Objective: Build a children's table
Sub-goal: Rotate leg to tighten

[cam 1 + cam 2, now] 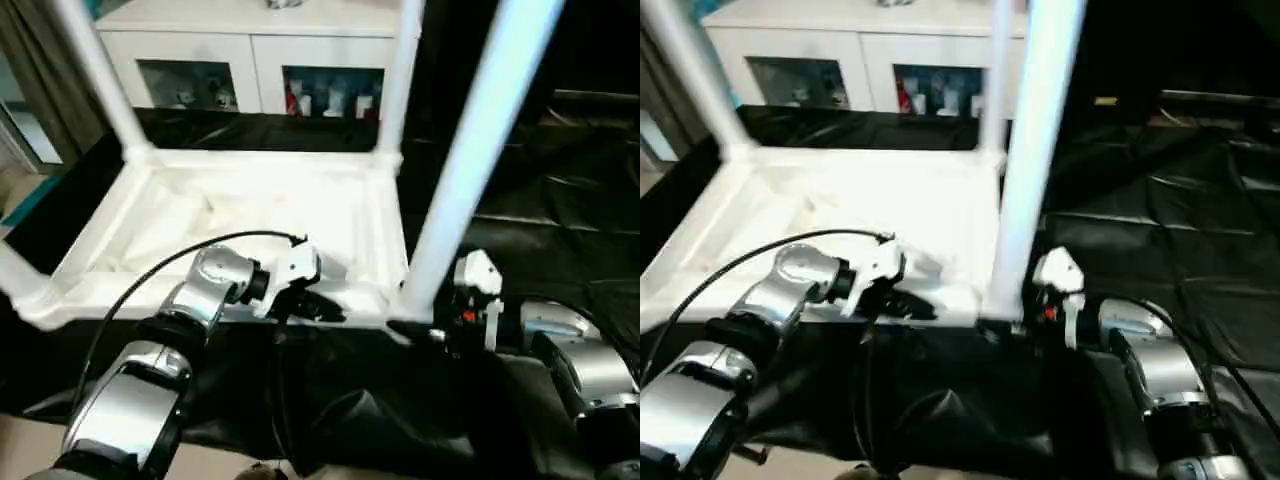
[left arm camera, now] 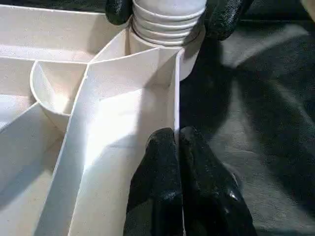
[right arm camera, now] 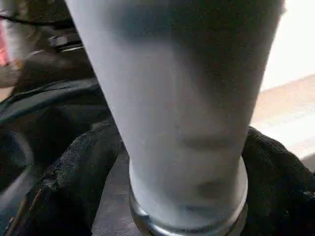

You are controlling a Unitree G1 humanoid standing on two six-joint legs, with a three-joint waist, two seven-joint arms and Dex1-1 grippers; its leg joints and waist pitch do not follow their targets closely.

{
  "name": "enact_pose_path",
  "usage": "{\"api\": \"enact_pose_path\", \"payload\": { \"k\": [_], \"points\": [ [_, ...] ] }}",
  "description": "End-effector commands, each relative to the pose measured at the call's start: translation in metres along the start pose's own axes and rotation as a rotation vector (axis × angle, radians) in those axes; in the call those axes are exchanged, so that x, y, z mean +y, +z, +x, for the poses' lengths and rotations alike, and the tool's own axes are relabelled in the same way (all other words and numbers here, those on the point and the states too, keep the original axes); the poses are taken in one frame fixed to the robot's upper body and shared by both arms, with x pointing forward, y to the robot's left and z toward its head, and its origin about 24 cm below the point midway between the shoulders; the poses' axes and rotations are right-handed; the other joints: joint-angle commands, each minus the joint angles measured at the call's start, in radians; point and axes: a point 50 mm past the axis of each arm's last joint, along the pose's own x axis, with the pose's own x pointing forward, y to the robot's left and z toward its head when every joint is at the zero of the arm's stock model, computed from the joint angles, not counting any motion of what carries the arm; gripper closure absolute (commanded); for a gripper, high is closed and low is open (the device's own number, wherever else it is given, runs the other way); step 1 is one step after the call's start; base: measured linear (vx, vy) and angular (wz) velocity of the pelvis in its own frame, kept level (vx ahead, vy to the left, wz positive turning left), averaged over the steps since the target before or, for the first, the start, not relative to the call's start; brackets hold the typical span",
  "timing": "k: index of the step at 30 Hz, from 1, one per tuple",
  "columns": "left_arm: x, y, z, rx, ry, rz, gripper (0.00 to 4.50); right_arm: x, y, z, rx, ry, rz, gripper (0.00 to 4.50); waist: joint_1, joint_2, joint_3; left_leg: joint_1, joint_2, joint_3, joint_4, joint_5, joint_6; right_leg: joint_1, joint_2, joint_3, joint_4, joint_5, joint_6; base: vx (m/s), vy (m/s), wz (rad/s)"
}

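- Children's table (image 1: 250, 215) lies upside down on the black-covered work table (image 1: 560, 230), ribbed underside up, legs pointing up.
- My right gripper (image 3: 182, 162): black fingers (image 3: 78, 162) spread wide, one on each side of the near-right leg (image 1: 470, 150), low on the tube just above its corner socket (image 2: 189, 49). I can't tell whether the pads actually press the tube or just straddle it.
- My left gripper (image 2: 178, 162): clenched on the thin rim wall (image 2: 175, 98) of the tabletop, one finger each side, just along the rim from that same socket.
- Key relation: the leg's long axis runs straight up out of the socket, across the right fingers. Threaded end (image 2: 167, 19) looks seated in the socket, ridges still showing above the collar, so I judge it not fully home.
- Right arm is the one on the leg; left looks like the brace.
- Outward: far-left leg (image 1: 100, 75) and far-right leg (image 1: 400, 70) stand in their sockets; white cabinet (image 1: 250, 50) behind.
- Hidden: leg tops cut off; thread depth inside the socket unreadable.
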Motion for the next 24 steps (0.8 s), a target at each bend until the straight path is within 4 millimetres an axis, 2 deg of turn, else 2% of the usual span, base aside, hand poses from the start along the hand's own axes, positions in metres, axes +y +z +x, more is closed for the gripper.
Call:
{"api": "enact_pose_path", "payload": {
  "k": [1,5,7,11,15,18,19,20,21,22,23,24],
  "points": [
    [-0.001,0.0,0.001,-0.034,-0.005,-0.012,4.5,0.004,0.001,0.004,0.001,0.06,0.003,0.87,0.002,-0.017,-0.059,0.032,0.064,-0.024,-0.061,-0.177,0.128,0.034,-0.051,0.029,-0.054,-0.001,-0.296,0.0,0.0,0.0],
    [0.0,0.001,0.0,-0.034,-0.004,-0.01,4.5,0.004,0.004,0.006,0.007,0.083,-0.003,1.14,0.002,-0.02,-0.057,0.033,0.063,-0.024,-0.065,-0.216,0.089,0.034,-0.053,0.032,-0.058,-0.062,-0.287,0.0,0.0,0.0],
    [0.0,0.001,0.0,-0.037,0.0,-0.01,4.5,0.005,0.004,0.007,0.009,0.099,0.001,1.26,0.002,-0.02,-0.056,0.032,0.063,-0.024,-0.065,-0.217,0.085,0.033,-0.053,0.034,-0.059,-0.066,-0.284,0.0,0.0,0.0],
    [0.0,0.001,0.001,-0.038,0.022,-0.01,4.5,0.008,0.001,0.01,0.012,0.118,0.009,1.57,0.006,-0.021,-0.059,0.031,0.061,-0.024,-0.06,-0.181,0.098,0.034,-0.053,0.033,-0.053,-0.018,-0.286,0.0,0.0,0.0],
    [0.004,0.002,0.004,-0.044,0.087,-0.016,4.5,0.009,-0.002,0.014,-0.038,0.062,0.055,1.77,0.007,-0.02,-0.059,0.031,0.061,-0.023,-0.06,-0.184,0.101,0.032,-0.053,0.033,-0.054,-0.024,-0.287,0.0,0.0,0.0],
    [0.008,0.004,0.014,-0.033,0.167,-0.029,4.5,0.006,-0.013,0.021,-0.04,-0.066,0.112,1.8,0.006,-0.018,-0.055,0.033,0.063,-0.025,-0.066,-0.224,0.076,0.03,-0.053,0.034,-0.061,-0.09,-0.274,0.0,0.0,0.0],
    [0.012,0.007,0.023,-0.045,0.23,-0.056,4.5,0.003,-0.022,0.029,-0.046,-0.19,0.164,1.81,0.002,-0.017,-0.052,0.034,0.062,-0.026,-0.07,-0.247,0.058,0.027,-0.053,0.035,-0.065,-0.123,-0.266,0.0,0.0,0.0],
    [0.013,0.008,0.026,-0.051,0.246,-0.064,4.5,0.002,-0.024,0.031,-0.047,-0.226,0.18,1.81,-0.002,-0.015,-0.051,0.038,0.06,-0.029,-0.075,-0.284,0.031,0.026,-0.055,0.034,-0.071,-0.182,-0.256,0.0,0.0,0.0],
    [0.015,0.011,0.031,-0.06,0.275,-0.068,4.5,0.001,-0.026,0.036,-0.052,-0.278,0.199,1.82,-0.005,-0.016,-0.049,0.039,0.059,-0.028,-0.076,-0.3,0.019,0.025,-0.055,0.035,-0.075,-0.209,-0.247,0.0,0.0,0.0],
    [0.015,0.014,0.035,-0.067,0.289,-0.071,4.5,0.0,-0.028,0.039,-0.055,-0.311,0.213,1.82,-0.009,-0.019,-0.046,0.04,0.058,-0.032,-0.08,-0.336,0.0,0.025,-0.057,0.036,-0.083,-0.276,-0.226,0.0,0.0,0.0],
    [0.016,0.016,0.04,-0.068,0.301,-0.074,4.5,0.0,-0.03,0.043,-0.056,-0.346,0.23,1.83,-0.013,-0.015,-0.043,0.043,0.056,-0.033,-0.082,-0.368,-0.012,0.021,-0.057,0.037,-0.089,-0.331,-0.205,0.0,0.0,0.0],
    [0.016,0.018,0.044,-0.066,0.312,-0.074,4.5,0.0,-0.031,0.047,-0.056,-0.369,0.24,1.83,-0.018,-0.017,-0.04,0.043,0.056,-0.033,-0.084,-0.387,-0.016,0.019,-0.057,0.038,-0.094,-0.36,-0.197,0.0,0.0,0.0]
  ]
}}
